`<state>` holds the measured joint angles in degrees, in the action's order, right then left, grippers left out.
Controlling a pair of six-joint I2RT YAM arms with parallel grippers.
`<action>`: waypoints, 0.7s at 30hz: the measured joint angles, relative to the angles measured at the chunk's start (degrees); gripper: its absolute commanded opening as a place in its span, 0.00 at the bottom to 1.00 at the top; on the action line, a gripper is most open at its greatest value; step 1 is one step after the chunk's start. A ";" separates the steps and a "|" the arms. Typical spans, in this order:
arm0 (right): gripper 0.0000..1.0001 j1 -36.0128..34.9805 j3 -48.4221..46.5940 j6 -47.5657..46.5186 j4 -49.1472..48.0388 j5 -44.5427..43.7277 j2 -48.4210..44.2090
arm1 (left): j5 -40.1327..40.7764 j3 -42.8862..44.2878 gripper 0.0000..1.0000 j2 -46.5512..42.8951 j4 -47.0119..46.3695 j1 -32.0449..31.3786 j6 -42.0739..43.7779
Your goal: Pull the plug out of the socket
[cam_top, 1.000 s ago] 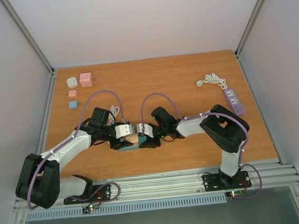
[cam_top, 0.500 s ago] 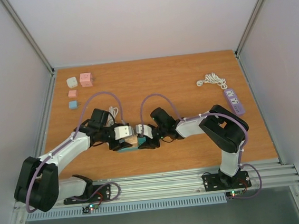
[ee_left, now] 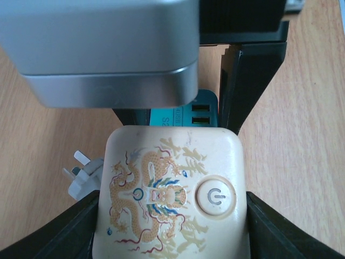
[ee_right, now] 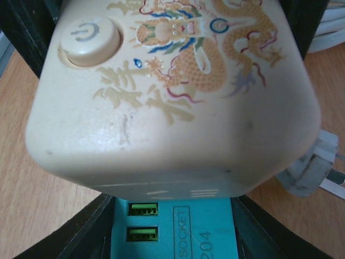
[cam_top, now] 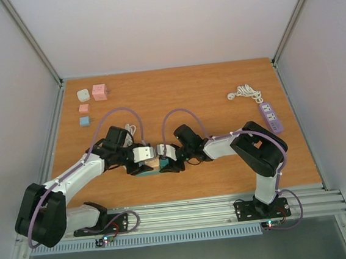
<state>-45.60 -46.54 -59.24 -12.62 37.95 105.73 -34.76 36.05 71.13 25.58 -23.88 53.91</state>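
The left tool (ee_left: 170, 232) is closed on the cream plug (ee_left: 172, 199), a rounded cube with a dragon print and a power button. One black finger presses each of its side faces. Directly opposite, the right tool (ee_right: 172, 237) is clamped on the teal socket (ee_right: 183, 226), which lies under the plug and carries a label and two small green ports.

In both wrist views the plug sits tight against the socket with no gap showing. I judge that the grasp is done and the pull has not yet started. The next move calls for the right tool to pin the socket down while the left tool draws the plug straight out along its pins. A tilted pull could jam it or drag the socket along.

A loose white cable end (ee_left: 81, 175) with bare pins lies on the wood just beside the left tool's fingers.

The wooden surface (cam_top: 188, 97) runs on beyond both tools. Far out past the right tool lies a purple power strip (cam_top: 271, 116) with its white cord (cam_top: 245, 92) coiled. Beyond the left tool, near the far corner, are four small blocks (cam_top: 90, 100): white, two pink and blue. Plain pale walls with metal framing close in the space.
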 measured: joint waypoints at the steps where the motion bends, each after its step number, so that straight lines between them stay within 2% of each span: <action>1: 0.37 0.00 0.00 0.00 0.00 0.00 0.00 | -0.02 0.17 0.30 0.04 0.17 0.00 0.31; 21: 0.36 0.07 0.28 -0.24 -0.33 0.74 -0.07 | -1.70 2.64 0.27 1.29 2.99 0.26 -4.50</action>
<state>-45.54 -46.26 -59.48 -12.95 38.70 105.67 -36.47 38.70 72.42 28.58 -23.62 49.41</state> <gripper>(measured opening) 0.535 0.626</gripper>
